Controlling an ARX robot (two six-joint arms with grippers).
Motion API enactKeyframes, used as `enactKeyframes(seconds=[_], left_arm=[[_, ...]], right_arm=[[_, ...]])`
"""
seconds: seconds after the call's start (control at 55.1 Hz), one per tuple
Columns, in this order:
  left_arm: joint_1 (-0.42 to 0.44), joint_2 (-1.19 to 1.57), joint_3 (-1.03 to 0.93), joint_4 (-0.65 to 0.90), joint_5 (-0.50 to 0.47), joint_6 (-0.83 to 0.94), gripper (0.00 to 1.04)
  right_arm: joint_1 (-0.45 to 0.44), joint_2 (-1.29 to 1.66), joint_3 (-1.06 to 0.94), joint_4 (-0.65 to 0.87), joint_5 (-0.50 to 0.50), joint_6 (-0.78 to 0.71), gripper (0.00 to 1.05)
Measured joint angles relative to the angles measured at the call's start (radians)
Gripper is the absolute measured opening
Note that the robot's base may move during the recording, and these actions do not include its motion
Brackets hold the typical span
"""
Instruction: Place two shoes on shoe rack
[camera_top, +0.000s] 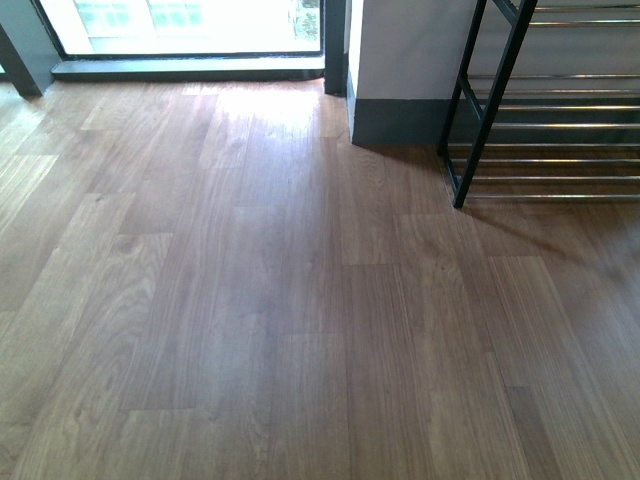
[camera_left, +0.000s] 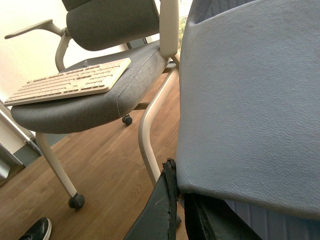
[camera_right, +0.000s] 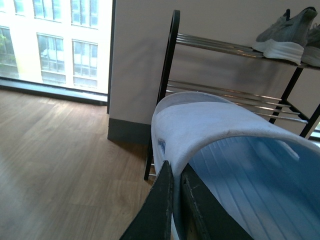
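Observation:
In the left wrist view a pale blue slide (camera_left: 250, 100) fills the right part of the picture, its strap edge pinched by my left gripper (camera_left: 180, 205). My right gripper (camera_right: 176, 205) is shut on the strap edge of a second pale blue slide (camera_right: 220, 130), whose ribbed footbed shows beside the fingers. The shoe rack (camera_right: 225, 50) stands against the wall beyond that slide, black frame with chrome bars, and a grey knit sneaker (camera_right: 285, 32) rests on its upper tier. The front view shows only the rack's lower left end (camera_top: 500, 100); neither arm nor any slide appears there.
A grey office chair (camera_left: 90, 95) on castors stands near the left arm, with a white keyboard (camera_left: 70, 82) lying on its seat. A dark shoe toe (camera_left: 37, 230) shows on the floor. Wood floor (camera_top: 250, 300) runs to a window (camera_top: 190, 25) and a wall corner (camera_top: 400, 80).

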Motion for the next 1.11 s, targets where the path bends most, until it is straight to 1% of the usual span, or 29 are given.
enactKeyframes(seconds=[1.107], left_arm=[[0.0, 0.0, -0.002, 0.0, 0.0, 0.0, 0.02]], right_arm=[[0.0, 0.005, -0.001, 0.005, -0.005, 0.006, 0.02]])
